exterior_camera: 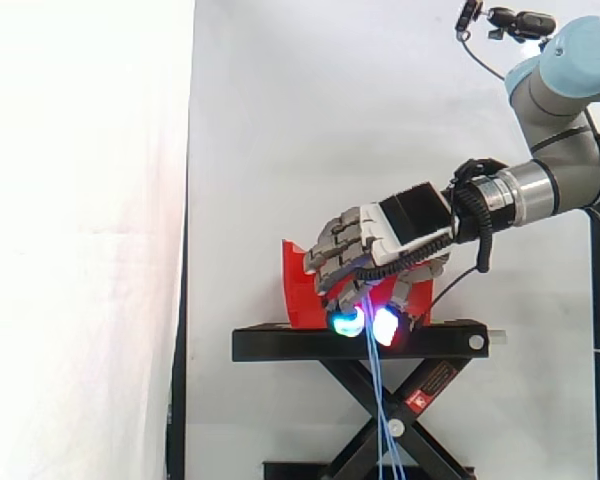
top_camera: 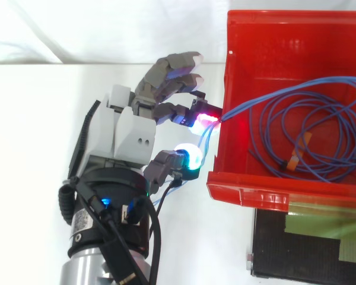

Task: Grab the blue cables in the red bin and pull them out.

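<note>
**Curtain** [exterior_camera: 80, 200]: white backdrop behind the work.

**Arm** [exterior_camera: 570, 80]: enters from the right in the side view, wrist angled down toward the bin.

**Stand** [exterior_camera: 280, 342]: black scissor lift with a flat top plate that carries the bin.

**Red bin** [top_camera: 273, 41]: sits on the stand's top plate with its open side up. In the top view its left wall faces the hand.

**Hand** [top_camera: 127, 127]: just outside the bin's left wall. Its fingers are curled, and the glowing fingertips [top_camera: 190, 157] are apart, with several cable strands between them.

**Blue cables** [top_camera: 320, 172]: thin strands. Most of the coil lies in loose loops on the bin floor, toward its right and near walls. A few strands climb over the left wall and hang down between the open fingertips. In the side view, strands [exterior_camera: 380, 400] hang by the hand past the stand's edge.

**Tape tags** [top_camera: 295, 159]: small tan strips binding the loops inside the bin.

**Step in hand, as judged**: the pull-out, with no grasp held and the bulk of the coil yet to leave the bin.

**Handling advice**: close the pinch firmly, since thin strands slip easily. Draw up and away from the left wall, not along it, so the loops lift over the rim rather than drag. The taped bundle may come up as one lump and catch on the wall or shift the bin — a steady pull suits it better than a jerk.
</note>
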Motion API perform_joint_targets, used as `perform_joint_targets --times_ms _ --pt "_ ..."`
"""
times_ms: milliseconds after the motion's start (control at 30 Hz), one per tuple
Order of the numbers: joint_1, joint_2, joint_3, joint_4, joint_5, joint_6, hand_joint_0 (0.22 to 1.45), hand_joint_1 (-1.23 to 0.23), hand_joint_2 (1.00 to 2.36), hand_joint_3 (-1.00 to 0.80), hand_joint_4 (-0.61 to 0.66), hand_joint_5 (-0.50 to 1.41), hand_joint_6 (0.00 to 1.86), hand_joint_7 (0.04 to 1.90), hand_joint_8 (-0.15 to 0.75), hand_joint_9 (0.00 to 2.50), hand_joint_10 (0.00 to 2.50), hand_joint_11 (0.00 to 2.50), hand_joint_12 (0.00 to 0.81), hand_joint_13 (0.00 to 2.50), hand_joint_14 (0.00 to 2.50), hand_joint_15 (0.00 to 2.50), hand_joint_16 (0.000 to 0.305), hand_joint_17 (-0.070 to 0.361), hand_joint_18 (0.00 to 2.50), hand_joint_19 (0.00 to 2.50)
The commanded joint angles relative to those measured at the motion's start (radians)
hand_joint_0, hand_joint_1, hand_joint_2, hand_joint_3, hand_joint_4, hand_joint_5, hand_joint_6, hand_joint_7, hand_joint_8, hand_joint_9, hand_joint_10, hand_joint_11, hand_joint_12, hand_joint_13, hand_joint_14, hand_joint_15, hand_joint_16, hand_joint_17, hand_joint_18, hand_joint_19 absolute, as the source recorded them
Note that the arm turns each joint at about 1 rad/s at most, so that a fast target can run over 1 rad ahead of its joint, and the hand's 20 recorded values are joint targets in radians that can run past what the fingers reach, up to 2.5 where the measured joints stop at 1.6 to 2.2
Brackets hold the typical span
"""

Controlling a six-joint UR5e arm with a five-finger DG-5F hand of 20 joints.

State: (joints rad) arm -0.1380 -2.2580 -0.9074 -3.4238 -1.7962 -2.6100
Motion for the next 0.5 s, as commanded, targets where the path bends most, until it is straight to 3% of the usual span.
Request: perform_joint_targets --times_ms 0,467 --pt "0.001 0.0 0.001 0.006 0.0 0.0 0.83 -0.84 1.0 -1.0 0.09 0.89 0.01 0.83 0.304 0.7 0.02 0.56 0.347 0.53 0.02 0.53 0.043 0.097 0.47 0.63" --pt "0.001 0.0 0.001 0.006 0.001 -0.008 0.83 -0.84 1.0 -1.0 0.1 0.89 0.01 0.83 0.305 0.71 0.02 0.56 0.347 0.54 0.02 0.53 0.043 0.097 0.48 0.64"
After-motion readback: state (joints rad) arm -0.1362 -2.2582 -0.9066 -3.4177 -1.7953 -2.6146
